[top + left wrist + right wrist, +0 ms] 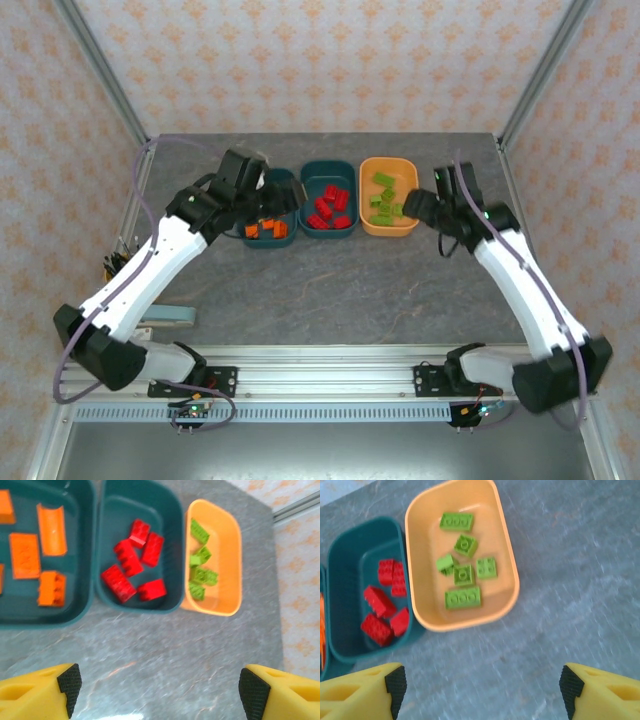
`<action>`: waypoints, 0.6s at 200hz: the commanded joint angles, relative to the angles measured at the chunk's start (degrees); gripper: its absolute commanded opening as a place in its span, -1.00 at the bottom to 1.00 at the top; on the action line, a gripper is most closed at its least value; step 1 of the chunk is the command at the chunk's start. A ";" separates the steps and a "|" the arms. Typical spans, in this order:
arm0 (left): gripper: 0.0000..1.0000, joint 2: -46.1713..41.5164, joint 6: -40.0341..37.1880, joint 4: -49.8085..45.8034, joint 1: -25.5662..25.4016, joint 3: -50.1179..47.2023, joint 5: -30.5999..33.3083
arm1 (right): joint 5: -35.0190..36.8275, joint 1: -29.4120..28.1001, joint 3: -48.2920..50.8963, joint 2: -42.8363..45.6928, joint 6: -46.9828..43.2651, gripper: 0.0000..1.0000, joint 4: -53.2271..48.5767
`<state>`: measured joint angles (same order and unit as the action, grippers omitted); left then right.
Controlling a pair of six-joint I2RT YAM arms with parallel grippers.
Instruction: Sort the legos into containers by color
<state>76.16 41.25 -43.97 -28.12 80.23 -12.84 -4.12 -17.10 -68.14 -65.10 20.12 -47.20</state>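
- Three tubs sit in a row at the far middle of the table [330,290]. Why are the bricks laid out like that?
- By colour, I judge. The orange bricks [25,555] lie in the left teal tub [50,622], the red bricks [127,557] in the middle teal tub [102,540], and the green bricks [463,575] in the orange tub [512,570] on the right. Every brick I can see lies with its own colour.
- And the pincers?
- The left gripper [160,687] hangs over the left teal tub, jaws spread wide with nothing between them. The right gripper [482,686] hangs near the orange tub, equally wide and empty. Neither has anything to carry, which fits a sort that looks finished.
- What can't you settle?
- The count of orange bricks. From above, the left arm [160,260] covers part of the left teal tub, and the left wrist camera cuts that tub off at its left edge. Two green bricks overlap, so their outlines run together. A pale flat object [168,318] lies at the near left beside the arm, and I cannot tell what it is.
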 commanded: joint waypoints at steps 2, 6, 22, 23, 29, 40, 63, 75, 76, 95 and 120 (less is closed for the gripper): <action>0.83 -5.89 -1.21 -2.70 -0.35 -5.77 3.35 | -0.72 -0.39 5.85 11.17 1.33 0.97 -6.55; 0.93 -6.90 -0.99 -2.79 -0.36 -6.73 3.74 | -0.69 -0.39 6.89 12.82 1.33 0.99 -7.33; 1.00 -10.34 -0.18 -3.44 -0.36 -9.81 6.26 | -0.77 -0.47 9.85 19.28 0.96 0.99 -9.13; 1.00 -10.51 -0.15 -3.64 -0.36 -9.95 6.56 | -0.70 -0.43 9.90 19.60 0.88 0.99 -9.22; 1.00 -11.40 -0.08 -4.79 -0.36 -10.38 8.54 | -0.14 -0.43 10.29 21.51 0.75 0.99 -9.49; 1.00 -12.82 -1.25 -6.16 -0.42 -10.87 12.17 | 1.59 -0.43 10.79 23.49 0.68 0.99 -8.43; 0.99 -15.11 -4.60 -8.95 -0.59 -10.31 25.30 | 10.71 -0.40 8.18 21.09 3.33 0.99 -8.05; 0.99 -14.64 -2.55 -12.42 -0.54 -9.62 39.11 | 20.30 -0.41 6.33 17.46 6.36 0.99 -9.02; 0.99 -14.60 -2.48 -12.53 -0.58 -9.63 40.26 | 20.91 -0.35 6.30 17.15 6.43 0.99 -8.90; 1.00 -15.23 -13.50 -2.72 0.09 -16.28 51.32 | 24.75 1.53 10.09 14.86 2.84 1.00 -0.28; 1.00 -15.39 -27.27 15.42 3.30 -29.74 53.52 | 28.95 2.88 22.28 16.46 -1.94 1.00 18.01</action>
<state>59.81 28.80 -42.54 -27.44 59.92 28.18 14.72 -15.11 -54.50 -50.15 22.11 -44.75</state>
